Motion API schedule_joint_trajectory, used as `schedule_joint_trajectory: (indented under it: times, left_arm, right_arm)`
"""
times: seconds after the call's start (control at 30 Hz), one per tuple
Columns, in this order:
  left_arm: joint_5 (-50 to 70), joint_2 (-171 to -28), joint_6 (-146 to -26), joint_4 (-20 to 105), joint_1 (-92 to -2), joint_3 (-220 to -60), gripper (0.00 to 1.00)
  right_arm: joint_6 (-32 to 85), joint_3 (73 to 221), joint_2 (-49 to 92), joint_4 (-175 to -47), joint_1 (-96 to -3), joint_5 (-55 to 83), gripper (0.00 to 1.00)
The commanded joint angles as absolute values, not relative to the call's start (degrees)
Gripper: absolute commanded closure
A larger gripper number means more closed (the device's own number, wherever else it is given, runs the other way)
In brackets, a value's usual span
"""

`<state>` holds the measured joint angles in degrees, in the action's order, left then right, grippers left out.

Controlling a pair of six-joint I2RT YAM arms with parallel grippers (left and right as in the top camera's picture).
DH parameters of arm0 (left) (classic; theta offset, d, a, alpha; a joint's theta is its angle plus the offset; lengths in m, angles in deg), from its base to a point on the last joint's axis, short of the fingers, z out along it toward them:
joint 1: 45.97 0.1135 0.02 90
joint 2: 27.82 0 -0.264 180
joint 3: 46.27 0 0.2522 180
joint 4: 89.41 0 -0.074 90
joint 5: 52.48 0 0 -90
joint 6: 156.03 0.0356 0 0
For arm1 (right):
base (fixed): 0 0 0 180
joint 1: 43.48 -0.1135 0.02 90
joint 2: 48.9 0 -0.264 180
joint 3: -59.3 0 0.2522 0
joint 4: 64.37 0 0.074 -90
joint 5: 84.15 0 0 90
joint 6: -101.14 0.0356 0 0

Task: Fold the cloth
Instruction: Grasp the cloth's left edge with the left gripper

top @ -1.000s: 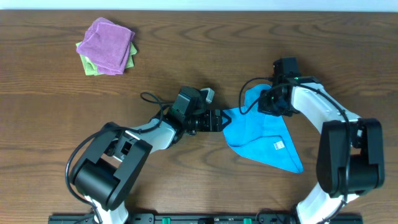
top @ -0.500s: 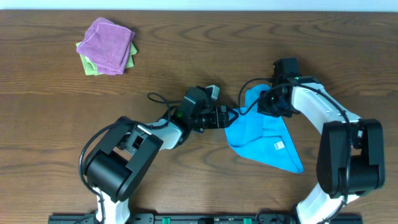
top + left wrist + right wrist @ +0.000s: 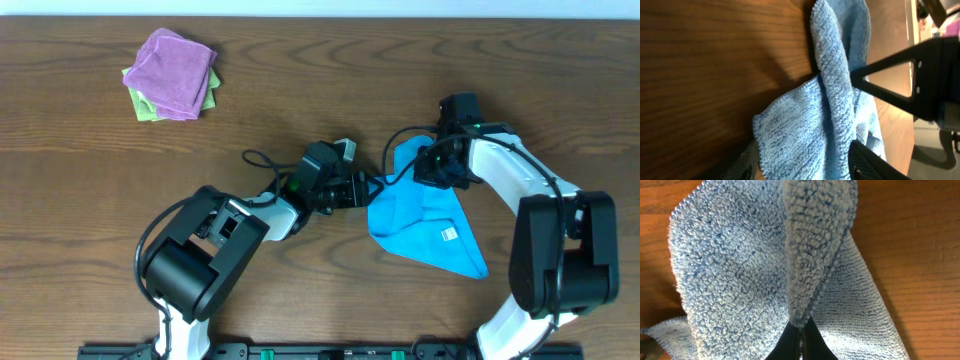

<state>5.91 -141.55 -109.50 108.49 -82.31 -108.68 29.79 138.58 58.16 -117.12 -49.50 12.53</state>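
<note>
The sky-blue cloth (image 3: 425,225) lies crumpled right of the table's middle, its white tag (image 3: 449,233) facing up. My left gripper (image 3: 362,188) is at the cloth's left corner. In the left wrist view its fingers (image 3: 802,167) close on a bunched part of the cloth (image 3: 835,100), which is lifted off the wood. My right gripper (image 3: 432,165) is at the cloth's top edge. In the right wrist view its fingers (image 3: 800,330) are pinched shut on a raised fold of the cloth (image 3: 730,270).
A purple cloth (image 3: 175,70) lies on a light green cloth (image 3: 145,108) at the far left of the brown wooden table (image 3: 300,90). A black cable (image 3: 262,165) loops beside the left arm.
My left gripper has moved right with the cloth's left corner, drawing that edge toward the rest of the cloth. The right gripper has stayed in place.
</note>
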Motion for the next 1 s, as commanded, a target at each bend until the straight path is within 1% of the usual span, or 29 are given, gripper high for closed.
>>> schedule_joint_trajectory:
  times: [0.0, 0.07, 0.17, 0.2, 0.27, 0.33, 0.37, 0.4, 0.7, 0.83, 0.97]
  left_arm:
    - [8.22, -144.09, -107.75, 105.47, -82.99, -107.45, 0.40]
    - [8.60, -144.63, -107.57, 104.44, -83.58, -107.45, 0.44]
    - [9.21, -145.55, -106.87, 103.83, -84.69, -107.45, 0.46]
    - [9.23, -145.88, -106.70, 103.83, -85.02, -107.45, 0.50]
    - [9.23, -146.51, -106.72, 103.85, -85.46, -107.45, 0.62]
    - [9.16, -147.24, -106.72, 103.85, -85.76, -107.45, 0.80]
    - [9.01, -147.54, -106.72, 103.85, -85.76, -107.45, 0.90]
    - [8.95, -147.76, -106.72, 103.81, -85.76, -107.45, 0.94]
    - [9.86, -148.04, -106.68, 104.07, -83.97, -108.26, 0.94]
    - [9.80, -148.04, -106.17, 103.96, -81.46, -109.77, 0.94]
    - [9.41, -148.04, -104.51, 102.41, -78.13, -112.07, 0.94]
  right_arm:
    - [29.95, 138.80, 56.79, -117.14, -49.89, 13.27, 0.99]
    - [29.95, 138.80, 56.79, -117.12, -49.89, 13.80, 0.99]
    - [29.95, 138.80, 56.79, -117.14, -49.89, 13.86, 0.99]
    - [29.95, 138.80, 56.79, -117.14, -49.89, 13.86, 0.99]
    - [29.95, 138.80, 56.79, -117.16, -49.89, 13.88, 0.99]
    - [29.95, 138.80, 56.79, -117.16, -49.89, 14.39, 0.99]
    - [29.95, 138.80, 56.79, -117.14, -49.89, 14.85, 0.99]
    - [29.95, 138.80, 56.79, -117.14, -49.89, 15.20, 0.99]
    - [28.42, 140.41, 55.87, -117.16, -49.87, 16.29, 0.99]
    - [28.35, 143.50, 52.96, -117.90, -49.89, 11.35, 0.99]
    - [25.92, 146.12, 49.33, -118.49, -49.85, 5.54, 0.99]
